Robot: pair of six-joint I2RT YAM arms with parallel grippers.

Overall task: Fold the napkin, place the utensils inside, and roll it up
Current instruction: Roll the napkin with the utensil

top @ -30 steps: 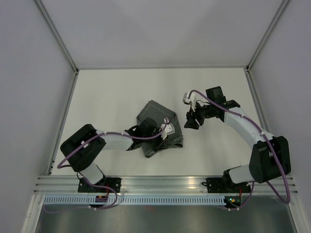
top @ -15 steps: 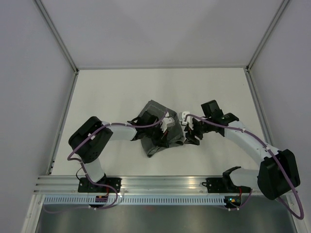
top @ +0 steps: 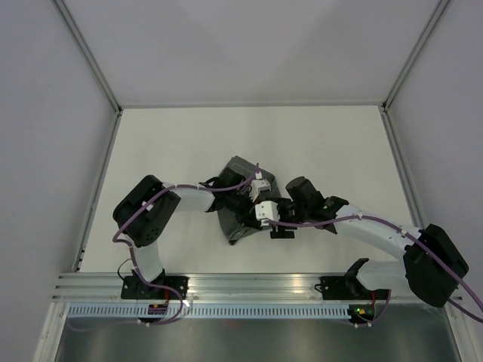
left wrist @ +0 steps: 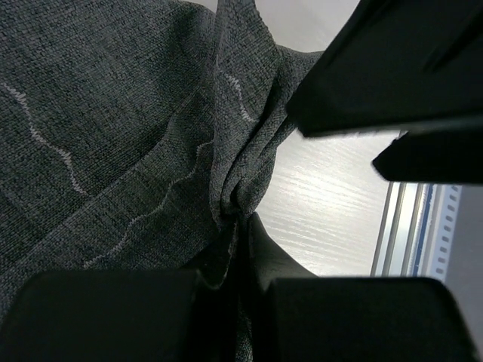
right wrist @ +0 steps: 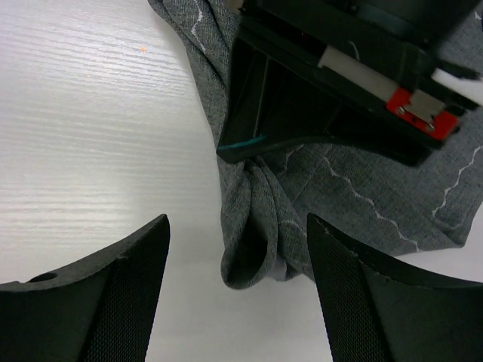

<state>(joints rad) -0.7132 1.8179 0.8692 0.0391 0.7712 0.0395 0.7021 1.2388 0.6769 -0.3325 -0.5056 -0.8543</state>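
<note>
Grey: one napkin (left wrist: 113, 136), clamped between left fingers (left wrist: 355, 320); right fingers (right wrist: 102, 302) apart, beside it.

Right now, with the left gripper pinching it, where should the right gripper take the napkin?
Probably the loose bunched tip of the napkin, just beyond the pinch of the left gripper. That ridge lies between the open jaws of the right gripper, with bare table beside it, so coming straight ahead and closing across it looks easiest.
</note>
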